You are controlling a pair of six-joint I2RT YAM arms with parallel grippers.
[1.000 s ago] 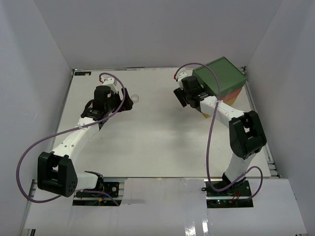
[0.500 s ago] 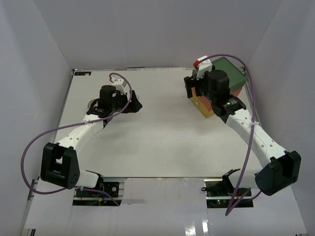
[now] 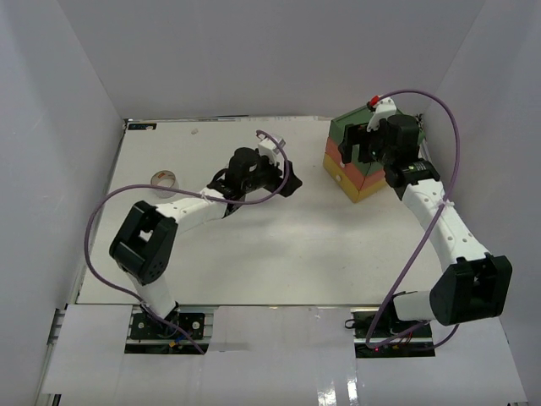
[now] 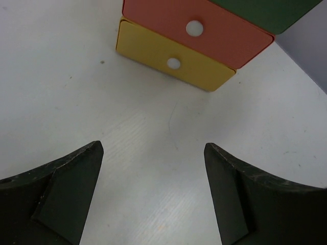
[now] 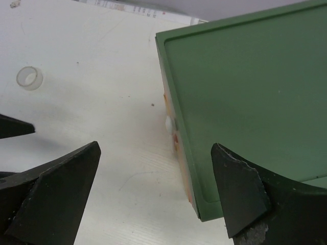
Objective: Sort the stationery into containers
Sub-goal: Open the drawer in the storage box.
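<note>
My left hand (image 4: 153, 150) open, empty; drawer chest (image 4: 204, 46) dead ahead, knobbed fronts facing it. Right hand (image 5: 156, 149) open above chest's green top. Beige tape roll (image 3: 165, 180) on tabletop (image 3: 254, 245), well apart, nearer left arm.

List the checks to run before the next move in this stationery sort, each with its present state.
1. Left gripper open, empty: ok.
2. Right gripper open, empty: ok.
3. A drawer open to receive: not ok; orange-red drawer and yellow drawer look shut.
4. Right gripper at knob level: not ok; it hangs above the green top.
5. Beige tape roll and clear tape roll lying free: ok.
6. Pens, markers located: cannot tell; none in view.
</note>
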